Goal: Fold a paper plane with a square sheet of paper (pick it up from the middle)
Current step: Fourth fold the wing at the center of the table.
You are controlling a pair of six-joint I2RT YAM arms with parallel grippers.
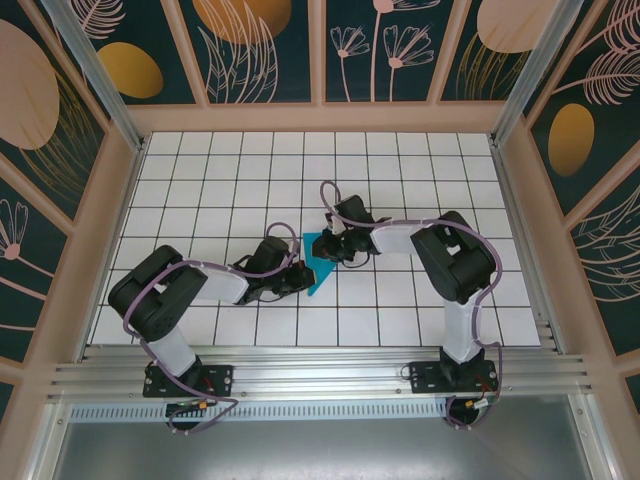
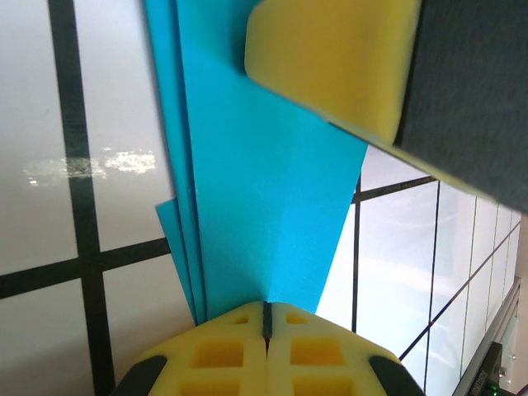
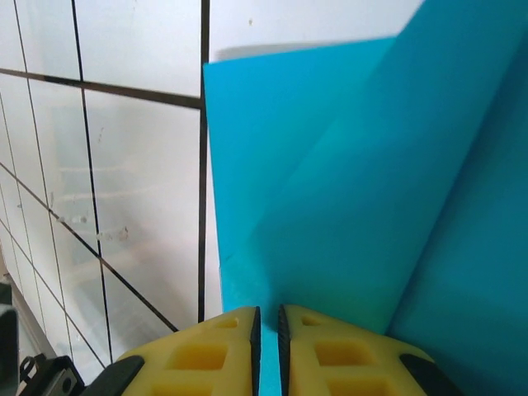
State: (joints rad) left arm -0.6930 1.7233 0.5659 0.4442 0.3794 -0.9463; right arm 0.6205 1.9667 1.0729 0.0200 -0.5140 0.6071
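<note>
Two tools: left tool [image 1: 299, 277] and right tool [image 1: 337, 252] meet tip to tip near the middle of the worktop [image 1: 420, 170], with the sheet of paper [image 1: 318, 266] between them.
Left tool state: closed; its yellow pads [image 2: 223, 355] press flat together and pinch the narrow end of the sheet.
Right tool state: slightly open over the sheet; its pads [image 3: 330, 355] stand almost together, with a thin teal strip in the slit between them.
Sheet location: a folded teal shape held at one end. It widens away from the left tool's pinch, and one right-tool pad [image 2: 330, 66] sits over its far end.
Sheet edges: in the left wrist view, several layered long edges run side by side just left of the pinch. In the right wrist view, a slanted fold line rises from the pads toward the upper right, and a straight top edge lies beyond it.
Open room: bare white grid tiles lie on every side of both tools, widest on the far side.
Boundaries: printed plant walls [image 1: 260, 50] stand well beyond the tools, and an aluminium rail [image 1: 320, 375] runs behind them by the arm bases.
</note>
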